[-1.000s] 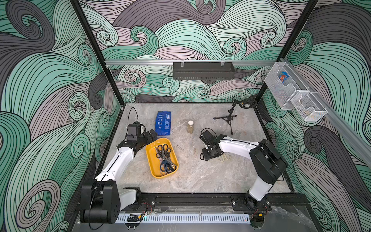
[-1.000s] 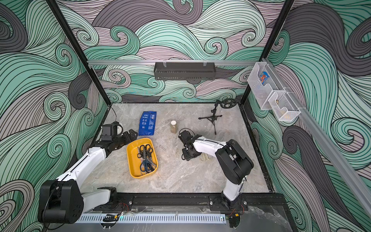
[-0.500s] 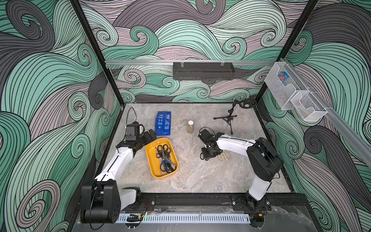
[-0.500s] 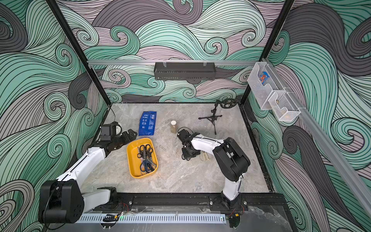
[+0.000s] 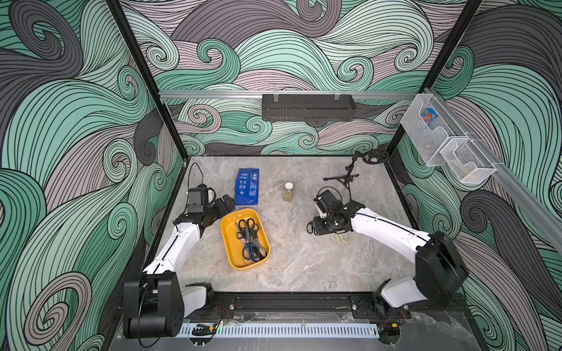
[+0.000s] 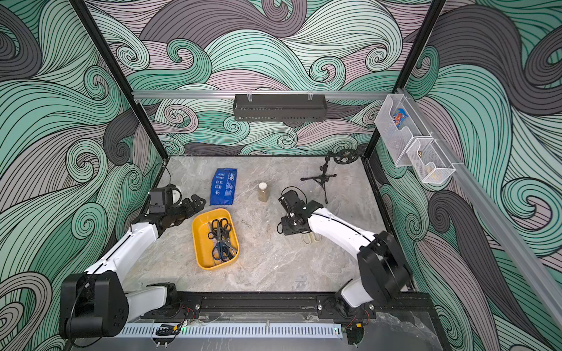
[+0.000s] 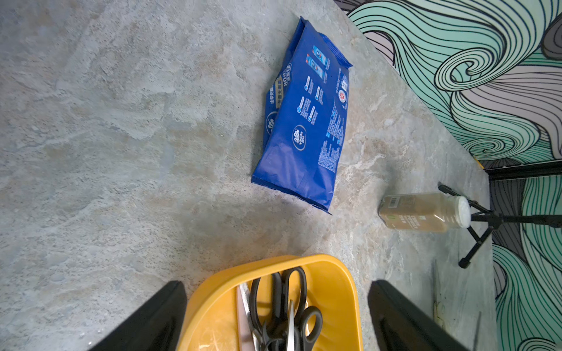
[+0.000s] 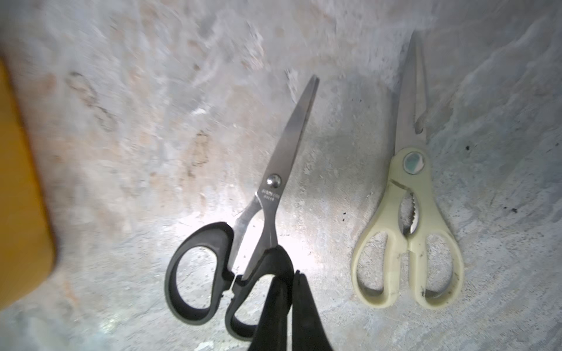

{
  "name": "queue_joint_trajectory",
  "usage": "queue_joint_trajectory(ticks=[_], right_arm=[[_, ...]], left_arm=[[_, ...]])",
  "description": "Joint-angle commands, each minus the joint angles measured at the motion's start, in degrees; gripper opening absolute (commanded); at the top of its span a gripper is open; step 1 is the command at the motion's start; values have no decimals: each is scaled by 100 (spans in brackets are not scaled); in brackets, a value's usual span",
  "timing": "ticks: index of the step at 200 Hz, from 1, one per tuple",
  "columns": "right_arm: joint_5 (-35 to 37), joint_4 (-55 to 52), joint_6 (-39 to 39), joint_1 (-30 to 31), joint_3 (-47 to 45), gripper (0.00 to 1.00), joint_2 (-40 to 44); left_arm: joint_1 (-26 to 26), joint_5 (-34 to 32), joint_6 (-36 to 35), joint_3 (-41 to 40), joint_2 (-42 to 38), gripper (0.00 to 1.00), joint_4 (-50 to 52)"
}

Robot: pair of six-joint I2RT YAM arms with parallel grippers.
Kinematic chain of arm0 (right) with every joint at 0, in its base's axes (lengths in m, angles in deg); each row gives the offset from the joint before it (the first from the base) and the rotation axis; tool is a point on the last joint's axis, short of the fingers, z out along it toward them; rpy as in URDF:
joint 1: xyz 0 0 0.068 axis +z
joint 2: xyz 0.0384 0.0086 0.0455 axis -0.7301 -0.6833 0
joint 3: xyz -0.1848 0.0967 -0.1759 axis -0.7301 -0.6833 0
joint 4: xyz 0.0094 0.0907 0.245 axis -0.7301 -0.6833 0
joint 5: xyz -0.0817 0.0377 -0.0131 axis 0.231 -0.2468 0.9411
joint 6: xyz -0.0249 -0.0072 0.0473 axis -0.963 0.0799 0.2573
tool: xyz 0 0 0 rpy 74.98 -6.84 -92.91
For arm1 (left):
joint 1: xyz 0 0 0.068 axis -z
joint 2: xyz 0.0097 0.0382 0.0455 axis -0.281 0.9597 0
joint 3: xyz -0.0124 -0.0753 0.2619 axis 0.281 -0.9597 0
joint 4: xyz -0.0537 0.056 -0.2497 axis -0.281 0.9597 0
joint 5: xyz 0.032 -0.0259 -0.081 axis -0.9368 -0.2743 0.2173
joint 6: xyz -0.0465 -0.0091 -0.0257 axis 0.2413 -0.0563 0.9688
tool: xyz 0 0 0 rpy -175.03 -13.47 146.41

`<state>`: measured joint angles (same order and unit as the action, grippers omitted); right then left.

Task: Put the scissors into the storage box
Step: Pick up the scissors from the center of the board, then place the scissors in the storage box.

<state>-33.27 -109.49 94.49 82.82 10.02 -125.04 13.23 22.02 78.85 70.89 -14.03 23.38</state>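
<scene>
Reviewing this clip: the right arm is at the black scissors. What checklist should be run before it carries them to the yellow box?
1. Grip: right gripper is shut on one handle loop of the black scissors: ok.
2. Balance: held far from the blades, so the pair may swing: cannot tell.
3. Neighbour: cream shears lie beside the held pair, apart from it: ok.
4. Room: yellow box has bare floor beside the pairs in it: ok.
5. Path: left gripper is open by the box's far corner; whether it blocks the drop: cannot tell.
6. Lift-off from the table: cannot tell.
</scene>
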Motion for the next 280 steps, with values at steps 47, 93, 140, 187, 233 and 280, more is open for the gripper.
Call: queue_joint_trajectory(ticks=[47,93,140,187,233,280], right_arm=[[-433,49,195,636,697,0,131],[-586,816,-34,1521,1244,0,-563],[-625,1052,-453,2296,2178,0,-1819],[-688,1052,-583,2643,2595,0,-2646],[-671,1052,-522,2761,2692,1,-3101],[-435,1051,-509,2771,2858,28,-3198]], left_arm=[[-690,651,526,-183,-48,97,-336],[-1382,876,921,-709,-105,97,-503],[-1779,884,999,-1002,-328,97,-457],[-1835,791,1008,-1098,-482,97,-468],[-1835,782,951,-1106,-567,97,-450],[-1834,808,933,-1091,-567,97,-473]])
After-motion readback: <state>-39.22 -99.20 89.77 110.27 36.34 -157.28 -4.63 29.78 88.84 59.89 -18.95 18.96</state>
